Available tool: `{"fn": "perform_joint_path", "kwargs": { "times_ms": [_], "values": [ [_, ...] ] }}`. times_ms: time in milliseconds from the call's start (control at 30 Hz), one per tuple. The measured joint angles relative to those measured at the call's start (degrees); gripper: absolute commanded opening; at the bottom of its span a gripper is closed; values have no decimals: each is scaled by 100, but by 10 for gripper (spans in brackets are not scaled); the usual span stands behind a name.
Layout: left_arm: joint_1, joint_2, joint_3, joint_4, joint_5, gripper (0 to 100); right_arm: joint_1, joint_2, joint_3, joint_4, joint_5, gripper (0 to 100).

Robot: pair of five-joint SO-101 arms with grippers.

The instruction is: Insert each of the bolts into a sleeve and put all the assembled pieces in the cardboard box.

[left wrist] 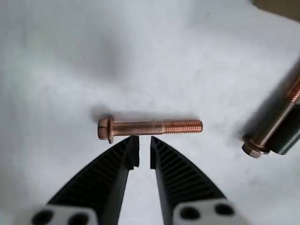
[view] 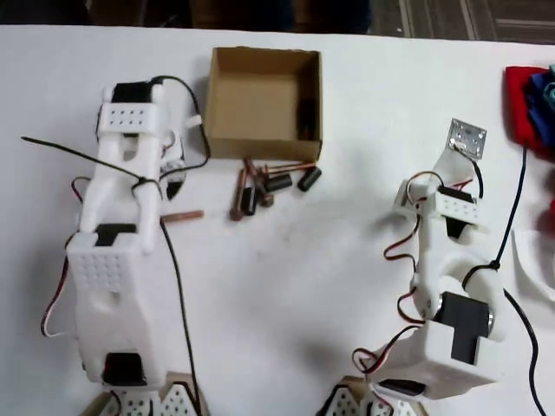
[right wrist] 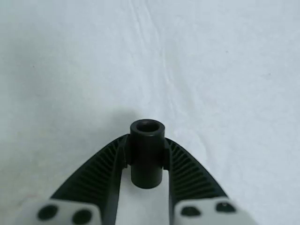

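In right claw, black sleeve

L gripper: fingers nearly closed, slim gap. R gripper: fingers clamped on sleeve.

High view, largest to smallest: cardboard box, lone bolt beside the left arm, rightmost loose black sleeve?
1. cardboard box
2. lone bolt, longer
3. black sleeve, shorter but thicker, so close

I've got the high view looking down over the table. Each wrist view looks past its own hand, close to the table: left hand, right hand. The bolt just beyond the left hand shows from above too.
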Motion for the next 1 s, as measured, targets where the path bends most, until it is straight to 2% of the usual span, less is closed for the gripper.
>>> {"fn": "perform_joint_path", "kwargs": {
  "times_ms": [67, 300, 400, 600, 700, 1000],
  "values": [
    [88, 0, 0, 0, 281, 107, 0, 0, 0, 0, 0, 22],
    [114, -123, 149, 9, 1943, 54, -9, 0, 0, 0, 0, 22],
    [132, -246, 554, 9, 2207, 95, 0, 0, 0, 0, 0, 22],
    [185, -264, 1319, 18, 3323, 282, -9, 0, 0, 0, 0, 22],
    [220, -264, 1451, 18, 3754, 344, -9, 0, 0, 0, 0, 22],
    [202, -299, 1486, 18, 4624, 358, -9, 0, 0, 0, 0, 22]
  ]
}}
